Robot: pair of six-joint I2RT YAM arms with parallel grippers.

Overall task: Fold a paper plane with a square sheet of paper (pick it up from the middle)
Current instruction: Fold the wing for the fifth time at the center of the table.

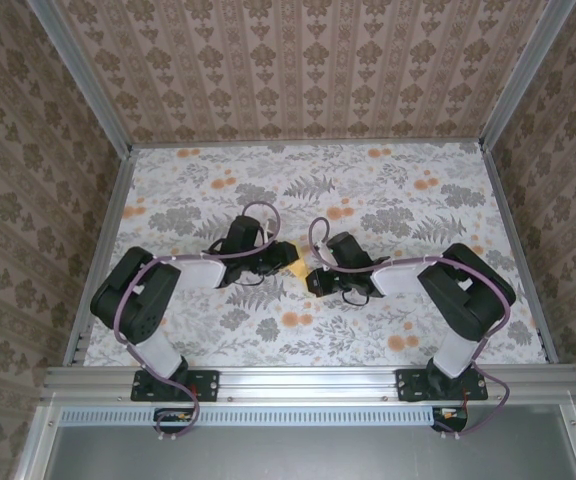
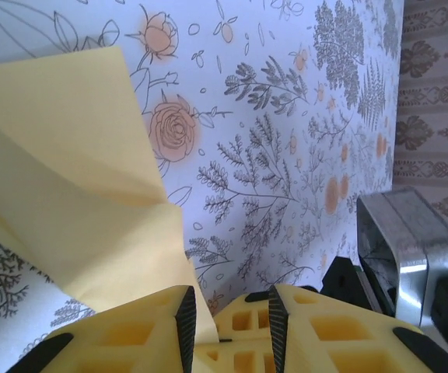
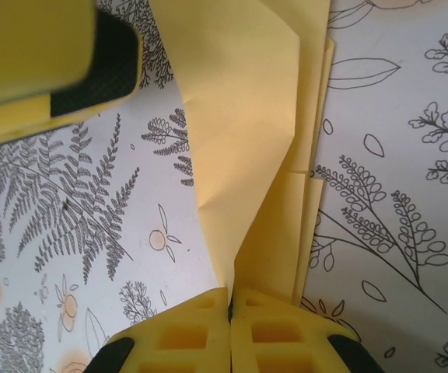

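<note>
A: Sheet of paper [image 1: 297, 268]: where does it lie?

B: On the table [image 1: 398, 200], which is printed with grey ferns and orange flowers. It is near the middle, between the left gripper [image 1: 280, 255] and the right gripper [image 1: 316, 280].

A: How does it look?

B: Pale yellow, plain, and not flat. In the right wrist view the sheet of paper [image 3: 247, 116] is folded into several layers. Their edges lie stepped along one side, and a sharp crease runs down toward the fingers. In the left wrist view the sheet of paper [image 2: 68, 155] rises from the table like a small tent, with a ridge and a valley.

A: And the right gripper [image 3: 229, 299]?

B: Its jaws are pressed together on the narrow lower end of the paper; it pinches it.

A: The left gripper [image 2: 232, 311]?

B: Its jaws stand apart, with a clear gap. The edge of the paper ends just beside one finger; whether it touches, I cannot tell.
</note>
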